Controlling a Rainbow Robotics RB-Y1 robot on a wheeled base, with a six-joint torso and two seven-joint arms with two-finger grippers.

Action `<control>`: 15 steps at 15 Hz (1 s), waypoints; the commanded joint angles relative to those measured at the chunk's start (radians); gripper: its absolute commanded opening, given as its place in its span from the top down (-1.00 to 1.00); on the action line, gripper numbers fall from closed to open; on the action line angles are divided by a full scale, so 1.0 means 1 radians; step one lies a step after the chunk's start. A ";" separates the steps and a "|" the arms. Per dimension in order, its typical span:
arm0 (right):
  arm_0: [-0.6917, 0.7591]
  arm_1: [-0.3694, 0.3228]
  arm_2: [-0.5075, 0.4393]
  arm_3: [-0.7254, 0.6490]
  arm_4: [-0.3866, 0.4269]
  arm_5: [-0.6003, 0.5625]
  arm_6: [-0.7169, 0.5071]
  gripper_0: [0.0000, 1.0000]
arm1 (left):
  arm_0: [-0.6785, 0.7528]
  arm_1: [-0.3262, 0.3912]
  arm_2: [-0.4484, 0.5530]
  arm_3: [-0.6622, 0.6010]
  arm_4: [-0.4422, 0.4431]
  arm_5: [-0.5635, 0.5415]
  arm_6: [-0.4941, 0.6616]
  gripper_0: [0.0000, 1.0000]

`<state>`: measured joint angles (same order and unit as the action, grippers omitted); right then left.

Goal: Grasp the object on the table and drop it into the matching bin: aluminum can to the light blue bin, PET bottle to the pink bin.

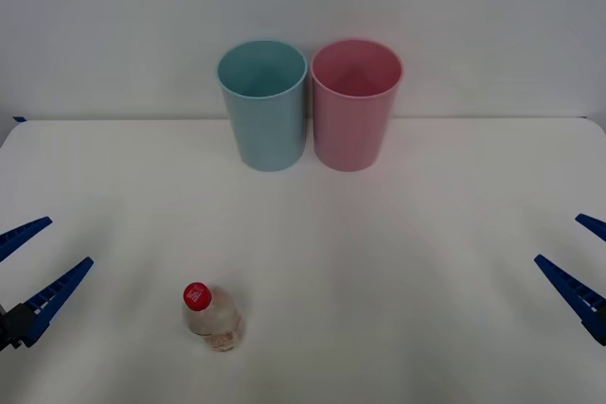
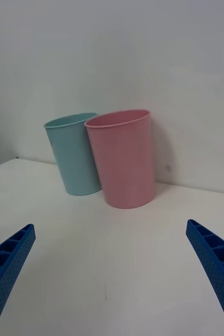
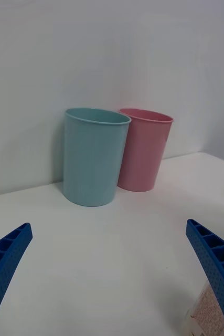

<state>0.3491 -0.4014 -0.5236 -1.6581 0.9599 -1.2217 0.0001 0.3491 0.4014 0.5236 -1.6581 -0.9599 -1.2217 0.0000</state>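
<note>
The PET bottle (image 1: 213, 317), clear with a red cap and a fruit label, stands upright on the white table (image 1: 379, 262) at the near left. A sliver of the bottle (image 3: 202, 316) shows beside one finger in the left wrist view. My left gripper (image 1: 68, 241) hovers open to the left of the bottle, apart from it. At the right edge my right gripper (image 1: 559, 238) is also open and holds nothing. The light blue bin (image 1: 263, 106) and the pink bin (image 1: 355, 106) stand side by side at the back, light blue on the left.
A plain white wall rises just behind the bins. The table's far edge runs along it. Both bins show past the open fingers of each wrist view: pink bin (image 2: 125, 157), light blue bin (image 3: 93, 157).
</note>
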 commanded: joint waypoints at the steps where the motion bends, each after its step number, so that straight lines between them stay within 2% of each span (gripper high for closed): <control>1: 0.000 0.000 0.000 0.000 0.000 0.000 0.000 -1.00 | 0.000 0.000 0.000 0.000 0.000 0.000 0.000 -1.00; 3: 0.000 0.000 0.000 0.000 0.000 0.000 0.000 -1.00 | -0.007 -0.007 -0.004 0.012 0.017 0.005 -0.005 -1.00; 8: 0.000 0.000 0.000 0.000 0.000 0.000 0.000 -1.00 | 0.005 0.036 -0.011 0.034 0.024 0.004 -0.026 -1.00; 12: 0.000 0.000 0.000 0.000 0.000 0.000 0.000 -1.00 | -0.002 0.109 -0.020 0.097 -0.020 -0.032 -0.080 -1.00; 15: 0.000 0.000 0.000 0.000 0.000 0.000 0.000 -1.00 | -0.016 0.157 -0.066 0.178 -0.020 -0.064 -0.153 -1.00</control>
<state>0.3491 -0.4014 -0.5236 -1.6580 0.9599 -1.2217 0.0000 0.3366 0.5469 0.4704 -1.4991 -0.9799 -1.2788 -0.1287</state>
